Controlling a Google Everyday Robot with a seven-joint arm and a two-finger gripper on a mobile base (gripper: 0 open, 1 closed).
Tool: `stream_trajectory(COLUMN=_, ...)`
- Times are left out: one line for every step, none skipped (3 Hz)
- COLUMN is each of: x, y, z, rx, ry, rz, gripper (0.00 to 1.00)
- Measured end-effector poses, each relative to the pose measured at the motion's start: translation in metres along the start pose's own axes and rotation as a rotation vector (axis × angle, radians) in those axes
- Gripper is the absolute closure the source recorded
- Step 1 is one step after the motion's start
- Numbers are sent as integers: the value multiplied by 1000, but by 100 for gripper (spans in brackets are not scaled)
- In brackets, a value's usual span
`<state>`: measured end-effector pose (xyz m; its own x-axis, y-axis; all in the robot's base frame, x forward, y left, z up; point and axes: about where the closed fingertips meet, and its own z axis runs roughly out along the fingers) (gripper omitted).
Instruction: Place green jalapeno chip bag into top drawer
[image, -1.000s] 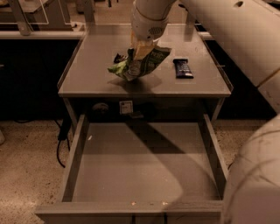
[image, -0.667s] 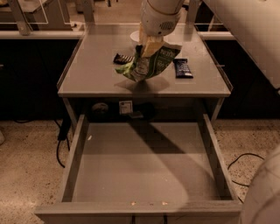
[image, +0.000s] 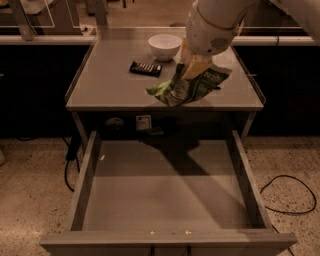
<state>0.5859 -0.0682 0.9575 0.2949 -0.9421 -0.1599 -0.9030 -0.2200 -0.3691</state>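
Carrying the green jalapeno chip bag (image: 192, 86) toward the open top drawer (image: 165, 192).

Has brought the bag forward from the middle of the grey table (image: 107, 75) within the last second. Now dangles it, crumpled, over the table's front edge, right of centre, not yet above the drawer's bare bottom. Judged from this: pick done, carry under way, release still owed. Grips the bag's upper end with the gripper (image: 192, 64), fingers pinched closed on the foil, touching nothing else. Leaves the white bowl (image: 164, 46) and the dark striped packet (image: 145, 68) behind on the table, well apart from the bag. Probably needs to come further forward and lower before letting go.
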Motion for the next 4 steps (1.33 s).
stream_trajectory(x=1, y=27, z=3, rx=-22, ry=-21, rz=12, gripper=100)
stream_trajectory(x=-3, y=49, z=12, rx=-51, ry=-59, rz=12, gripper=100)
stream_trajectory(x=-12, y=67, z=10, rx=-75, ry=-82, rz=7, gripper=100)
stream_trajectory(x=-22, y=82, z=-2, rx=-95, ry=-89, rz=3, gripper=100)
